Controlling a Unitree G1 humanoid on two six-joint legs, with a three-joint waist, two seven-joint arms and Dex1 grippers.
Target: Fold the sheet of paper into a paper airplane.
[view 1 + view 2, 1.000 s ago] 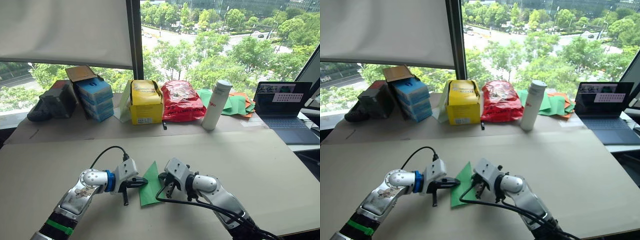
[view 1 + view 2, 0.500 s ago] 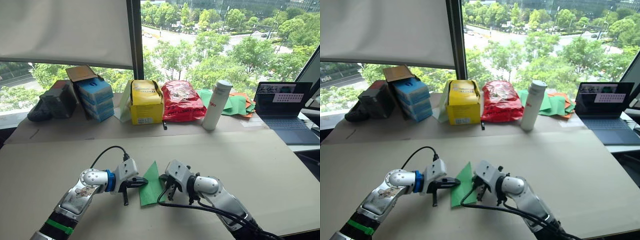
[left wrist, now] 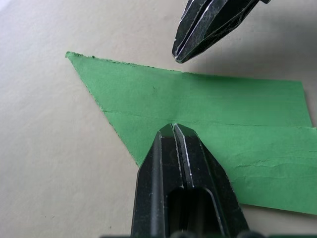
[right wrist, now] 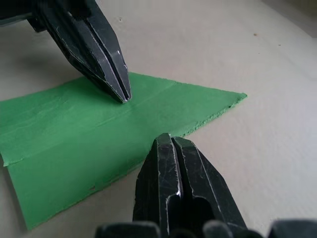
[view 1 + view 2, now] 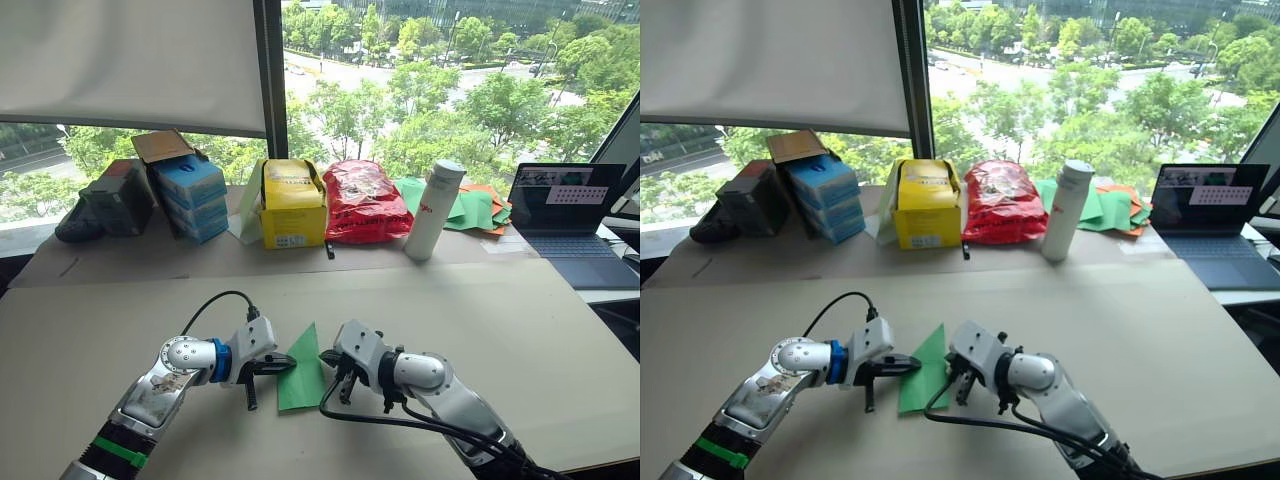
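Mid-fold. Sheet of paper (image 5: 303,368), a pointed wedge, flat on table (image 5: 500,330). Left tool (image 3: 173,130) closed, tip pressing it; right tool (image 4: 168,141) closed, apparently beside its edge. Next: lift a wing flap.

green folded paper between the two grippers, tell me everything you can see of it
The paper airplane is thin bright green paper, folded into a flat pointed wedge with a lengthwise crease and slightly rough edges. It lies flat on the beige table, its point aimed away from the robot. The left gripper, fingers shut, presses its tip on the paper near the crease. The right gripper, also shut, sits at the opposite long edge, near the point.
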